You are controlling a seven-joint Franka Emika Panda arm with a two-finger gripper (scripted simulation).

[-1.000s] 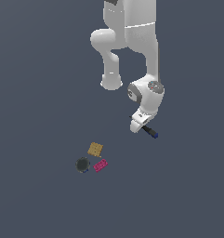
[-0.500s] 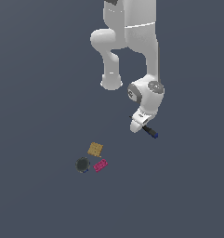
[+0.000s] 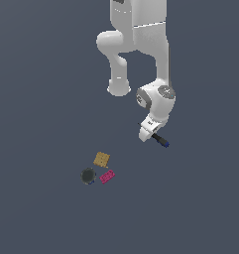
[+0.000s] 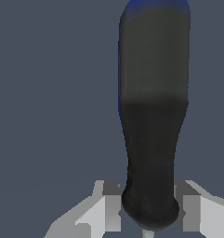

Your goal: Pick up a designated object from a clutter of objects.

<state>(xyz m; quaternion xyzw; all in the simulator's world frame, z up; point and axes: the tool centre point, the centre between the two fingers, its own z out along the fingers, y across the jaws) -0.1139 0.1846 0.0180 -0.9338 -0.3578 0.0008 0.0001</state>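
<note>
The exterior view takes in the whole scene: the white arm (image 3: 141, 44) reaching down over the dark grey bench (image 3: 41, 99), the hand (image 3: 149, 133) at its end, and the clutter lying well apart from it toward the exterior view's left. That clutter is three small items close together — a tan square (image 3: 101, 159), a dark disc (image 3: 88, 175) and a pink brick (image 3: 107, 176). The square sits just above the other two in the picture; the disc and the brick lie side by side, near each other, whether touching I cannot tell.

The wrist view shows none of the clutter. It gives instead the close detail that the exterior view is too small for: the screwdriver (image 4: 153, 116) fills the frame, black handle with a blue cap at the far end, and its near end sits between the two pale fingers (image 4: 106, 204), one on each side of it. The hand is clamped on the screwdriver near where the thin metal shaft begins.

In the exterior view the screwdriver (image 3: 160, 140) sticks out of the hand toward the exterior view's right — blue cap outermost, tilted slightly downward.
</note>
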